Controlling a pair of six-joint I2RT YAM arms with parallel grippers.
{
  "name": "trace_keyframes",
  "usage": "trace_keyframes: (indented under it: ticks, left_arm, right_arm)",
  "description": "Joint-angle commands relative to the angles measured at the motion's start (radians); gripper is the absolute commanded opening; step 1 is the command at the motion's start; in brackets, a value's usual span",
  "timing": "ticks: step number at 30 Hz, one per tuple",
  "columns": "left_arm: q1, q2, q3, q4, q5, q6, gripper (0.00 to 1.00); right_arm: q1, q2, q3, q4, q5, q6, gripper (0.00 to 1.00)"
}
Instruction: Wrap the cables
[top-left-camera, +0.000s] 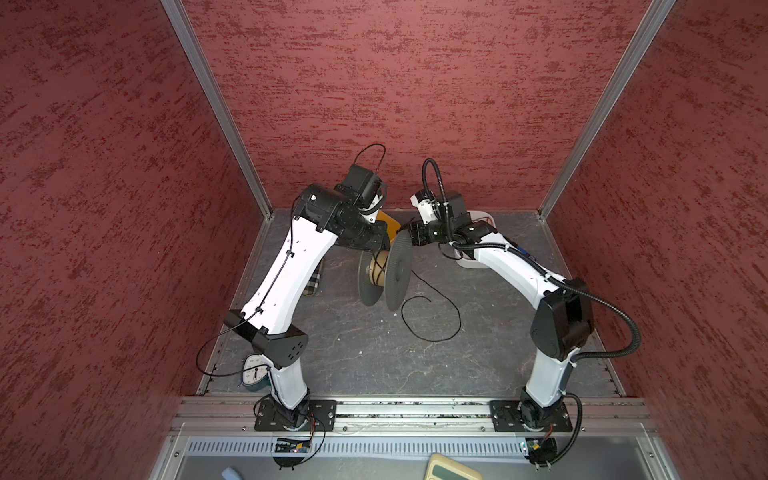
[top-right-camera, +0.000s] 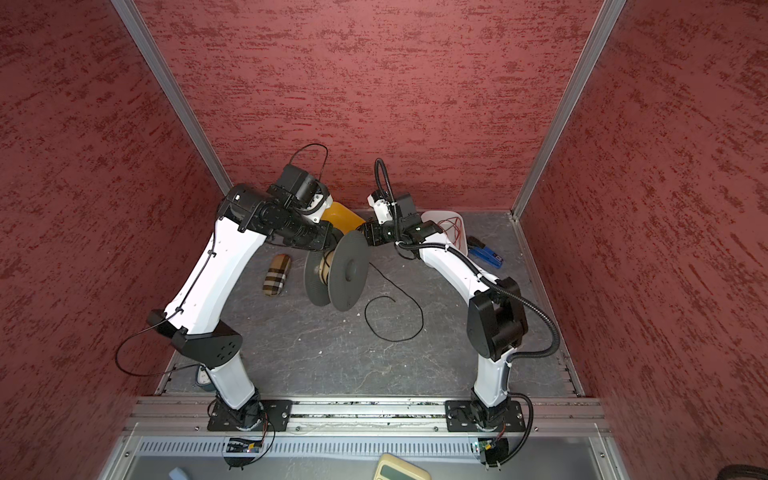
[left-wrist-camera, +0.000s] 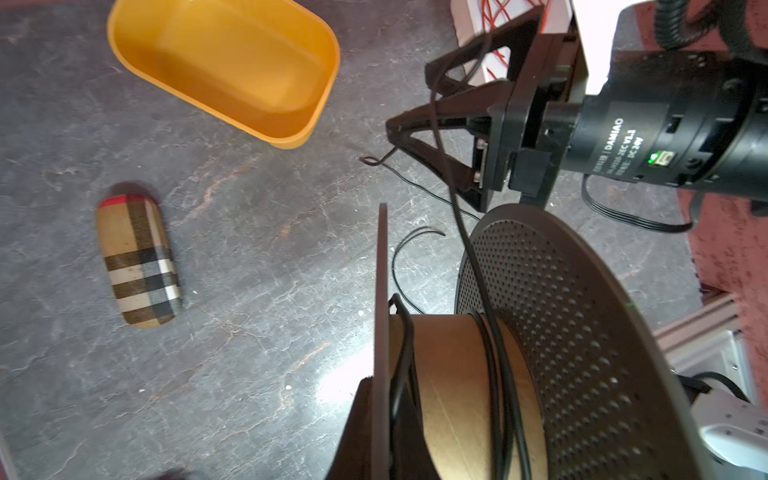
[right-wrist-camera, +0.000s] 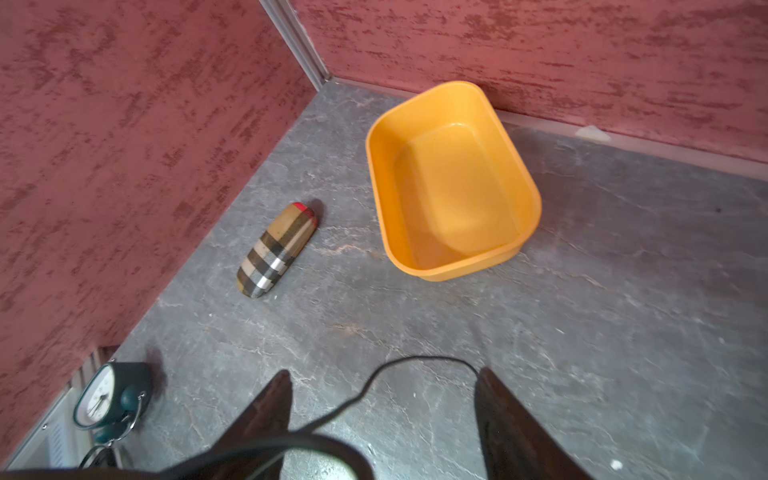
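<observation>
**Spool-winding cell, from above and from both wrists.** The grey counter (top-left-camera: 374, 357) carries bystanders only: a yellow tub (right-wrist-camera: 457, 266), a plaid case (right-wrist-camera: 274, 249) and a clock (right-wrist-camera: 99, 395), all well apart from the work.

The spool (top-left-camera: 397, 270) hangs in the air between the two arms. We judge this is so that its cardboard core lies open to the cable from the side. Its lower edge is clear of the counter. The left hand (left-wrist-camera: 382, 399) is closed on the thin rim of one flange, and we take this hold to be what steadies the spool.

The cable (left-wrist-camera: 469, 249) has a few turns on the core. It rises past the perforated flange and crosses between the fingers of the right hand (right-wrist-camera: 384, 372), which stand wide apart and grip nothing. The rest lies as a loose loop on the counter, so we judge that most of the winding is not yet done.

**Pose.** Both arms arch forward from the front rail and meet near the back wall. The left arm (top-left-camera: 282, 270) reaches onto the spool from its own side. The right arm (top-left-camera: 511, 266) is bent at the elbow, its wrist turned roughly level towards the spool's upper rim.
</observation>
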Motion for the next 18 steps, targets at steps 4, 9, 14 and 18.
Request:
trace_keyframes:
  ticks: [4, 9, 14, 18]
  left_arm:
    - [0.063, -0.042, 0.002, 0.079, 0.180, -0.061, 0.00]
    - [0.152, -0.091, -0.041, 0.138, 0.293, -0.136, 0.00]
    - [0.221, -0.101, -0.054, 0.123, 0.330, -0.200, 0.00]
    - [0.231, -0.101, -0.054, 0.110, 0.309, -0.208, 0.00]
  right_arm:
    - [-0.016, -0.014, -0.098, 0.188, -0.141, 0.097, 0.80]
    - [-0.023, -0.042, -0.201, 0.309, -0.189, 0.140, 0.84]
    - [-0.029, -0.111, -0.310, 0.374, -0.189, 0.151, 0.84]
    - [-0.030, -0.187, -0.421, 0.446, -0.182, 0.153, 0.84]
